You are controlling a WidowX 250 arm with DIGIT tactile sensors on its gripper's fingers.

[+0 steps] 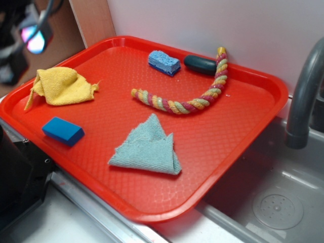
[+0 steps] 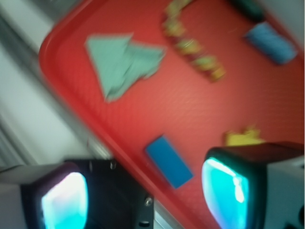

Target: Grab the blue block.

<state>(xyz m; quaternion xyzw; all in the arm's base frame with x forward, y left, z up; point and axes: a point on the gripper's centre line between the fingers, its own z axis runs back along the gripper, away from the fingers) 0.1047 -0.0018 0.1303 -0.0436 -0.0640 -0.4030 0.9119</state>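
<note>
Fingers: my two fingers (image 2: 224,193) fill the bottom of the wrist view, nearest the lens, pads glowing cyan.
Gripper (image 2: 145,191): jaws spread wide with nothing between them; I hold nothing.
Gripper height: well above the tray, by my judgement; the wrist picture is blurred, so I cannot vouch for fine detail.
Exterior sighting: a blurred dark shape with a pink-cyan glow at top left may be my gripper; I cannot confirm it.
Blue block (image 2: 168,161): lies flat on the tray between my fingers in the wrist view, closer to the right one, long side running diagonally. Exterior view places it (image 1: 63,130) near the tray's front left edge, clear of everything else.
Tray (image 1: 238,152): red, textured, raised rim close beside the block.
Yellow cloth (image 1: 62,86): crumpled, behind the block, near but apart.
Teal cloth (image 1: 147,148): folded, to the block's right, well apart.
Rope (image 1: 187,98): multicoloured, curved across the middle.
Sponge (image 1: 163,62): lighter blue, porous, at the far edge beside a dark oval object (image 1: 200,64).
Risk, wrong target: the sponge is also blue; drifting toward the far edge would mean closing on it.
Risk, alignment: the block sits skewed to my jaws; descending without turning could clip a corner and push it aside.
Risk, rim: a finger may land on the raised edge and stop the descent.
Risk, blur: placement judged from this picture may be off.
</note>
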